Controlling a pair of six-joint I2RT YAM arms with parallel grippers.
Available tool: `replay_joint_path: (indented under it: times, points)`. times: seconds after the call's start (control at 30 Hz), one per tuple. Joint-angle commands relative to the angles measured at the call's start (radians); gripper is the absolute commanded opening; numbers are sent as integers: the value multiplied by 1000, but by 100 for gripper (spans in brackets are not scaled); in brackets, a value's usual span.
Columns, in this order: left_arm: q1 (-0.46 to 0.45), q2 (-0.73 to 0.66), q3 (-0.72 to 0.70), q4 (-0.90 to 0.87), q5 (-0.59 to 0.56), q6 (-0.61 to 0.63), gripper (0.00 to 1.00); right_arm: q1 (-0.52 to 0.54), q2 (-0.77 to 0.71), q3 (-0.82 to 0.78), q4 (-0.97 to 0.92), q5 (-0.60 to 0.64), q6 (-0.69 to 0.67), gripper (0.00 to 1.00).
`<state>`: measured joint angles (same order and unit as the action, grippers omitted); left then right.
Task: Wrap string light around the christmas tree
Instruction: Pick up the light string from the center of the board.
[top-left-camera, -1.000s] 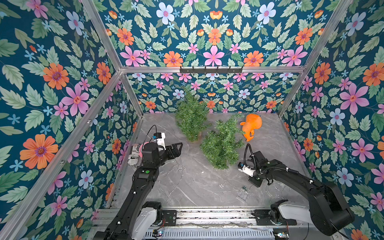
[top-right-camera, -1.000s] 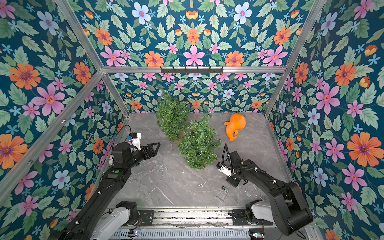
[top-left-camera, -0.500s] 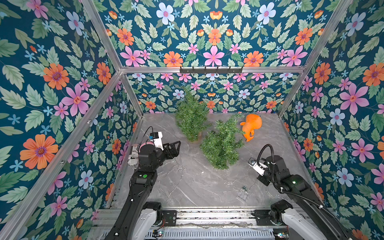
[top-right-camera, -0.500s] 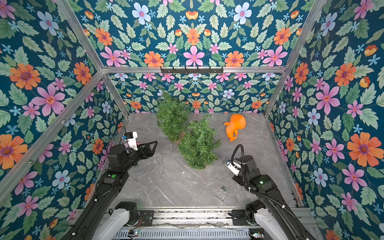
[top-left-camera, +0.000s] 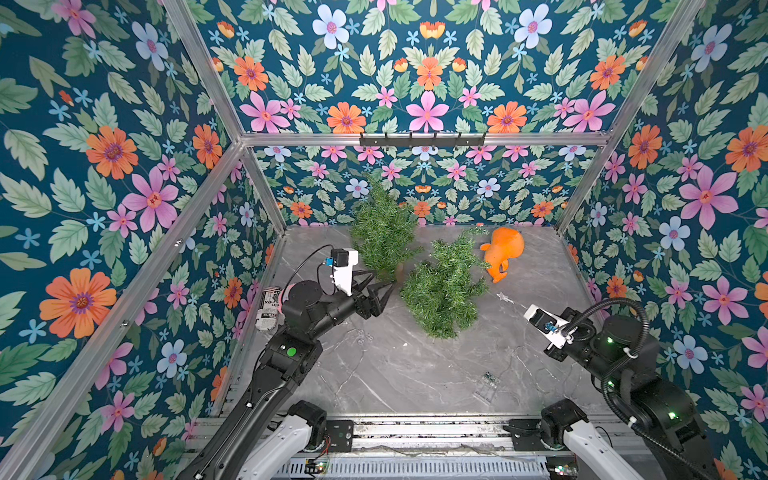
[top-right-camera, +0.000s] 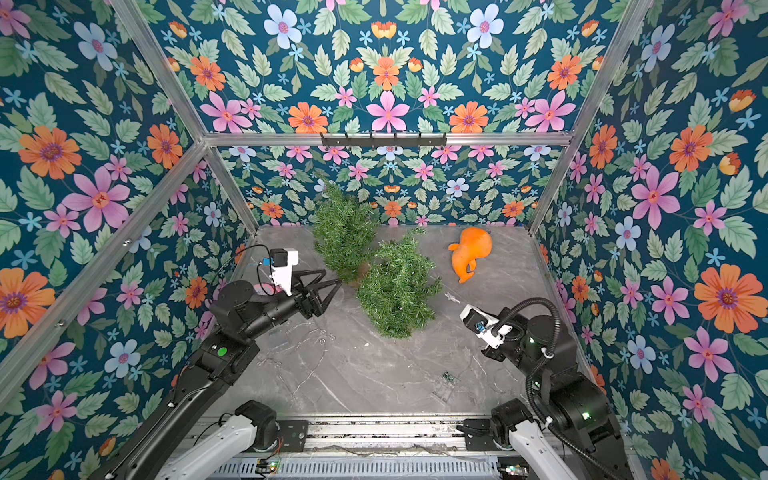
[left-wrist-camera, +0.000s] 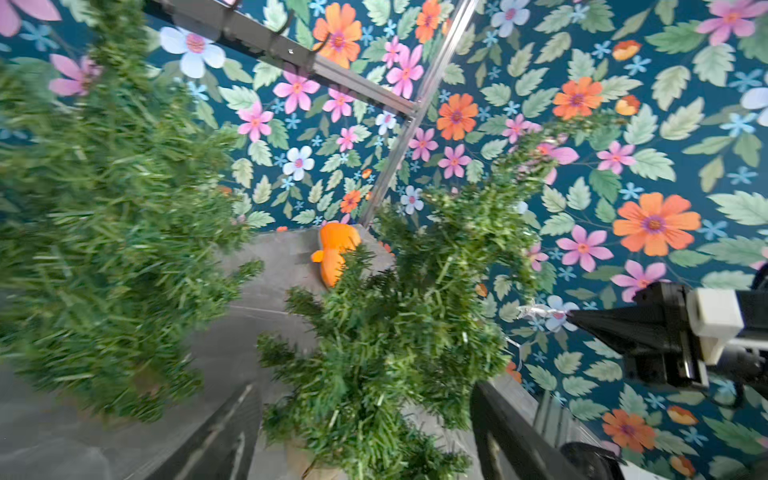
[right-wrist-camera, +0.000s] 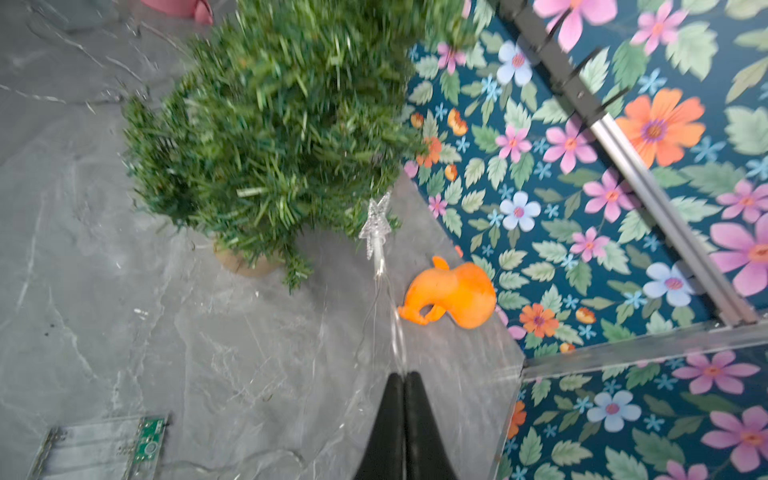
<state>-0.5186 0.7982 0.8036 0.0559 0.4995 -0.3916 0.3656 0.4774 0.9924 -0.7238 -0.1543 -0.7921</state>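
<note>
The walls (top-left-camera: 124, 174) are dark teal, patterned with pink, orange and pale-blue flowers and green leaves. The surface (top-left-camera: 395, 374) is grey marble with white veins. The back tree (top-left-camera: 383, 232) and front tree (top-left-camera: 444, 291) are green, the toy (top-left-camera: 500, 253) is orange, and the string light (right-wrist-camera: 376, 220) is clear and silvery.

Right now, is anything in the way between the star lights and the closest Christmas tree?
Nothing visible. The right gripper pinches the string light, its star tip close beside the near tree. The orange toy lies off to the side.
</note>
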Motion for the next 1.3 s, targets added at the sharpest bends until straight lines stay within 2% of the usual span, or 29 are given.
replay_joint_path:
  times: [0.0, 0.3, 0.5, 0.83, 1.1, 1.27]
  points:
    - [-63, 11, 19, 52, 48, 29, 80, 1, -20, 24, 60, -160, -22, 0]
    - [-325, 171, 116, 132, -32, 58, 79, 0, -6, 59, 313, -432, 161, 0]
    - [-458, 206, 100, 358, -56, 37, 81, 1, 49, 40, 554, -506, 272, 0]
    - [-548, 273, 84, 479, -95, 25, 82, 1, 133, 48, 817, -509, 393, 0]
    - [-603, 312, 118, 490, -213, 98, 82, 1, 185, 81, 833, -542, 407, 0]
    - [-607, 347, 127, 534, -187, 107, 77, 0, 201, 90, 837, -545, 397, 0]
